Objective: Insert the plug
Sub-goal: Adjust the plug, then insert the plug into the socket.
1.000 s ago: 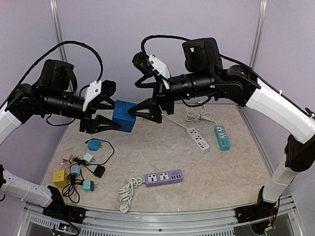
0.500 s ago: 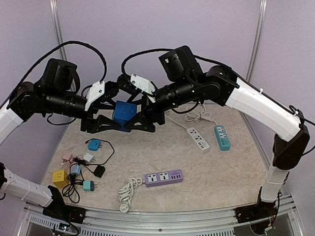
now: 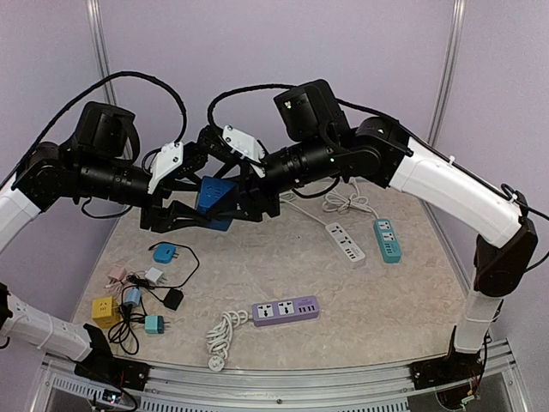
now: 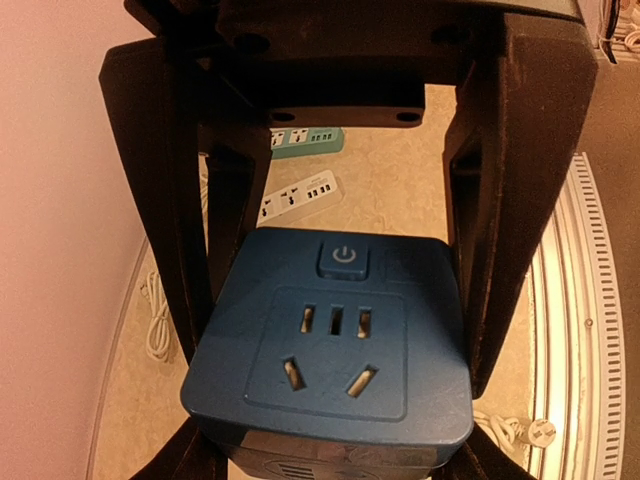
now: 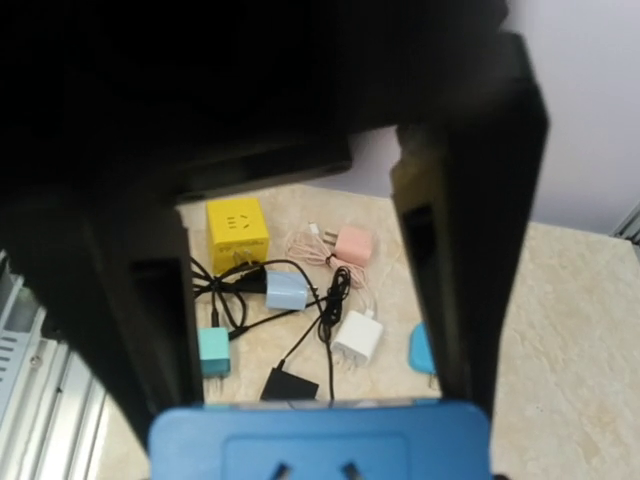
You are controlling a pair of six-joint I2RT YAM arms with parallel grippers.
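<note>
1. I watch both arms meet in mid-air above the far left of the table [image 3: 403, 292], with the blue cube socket [image 4: 335, 340] raised between them
2. The left gripper [image 3: 199, 206] grips the cube. In its wrist view its dark fingers [image 4: 500, 200] press the cube's two sides, and the socket face and power button are turned toward the camera
3. The right gripper [image 3: 244, 199] reaches in from the right, jaws about half spread, one finger on either side of the cube. They press it
4. The loose plugs lie in a tangle at the near left of the table, well below the cube: a blue plug [image 3: 164, 253] on a black cord, a yellow cube adapter [image 3: 105, 311], a pink plug [image 5: 353, 244] and a white plug [image 5: 357, 337]
5. A purple power strip [image 3: 286, 310] lies near the centre, and a white power strip [image 3: 346, 244] and a teal power strip [image 3: 388, 239] lie side by side at the far right
</note>
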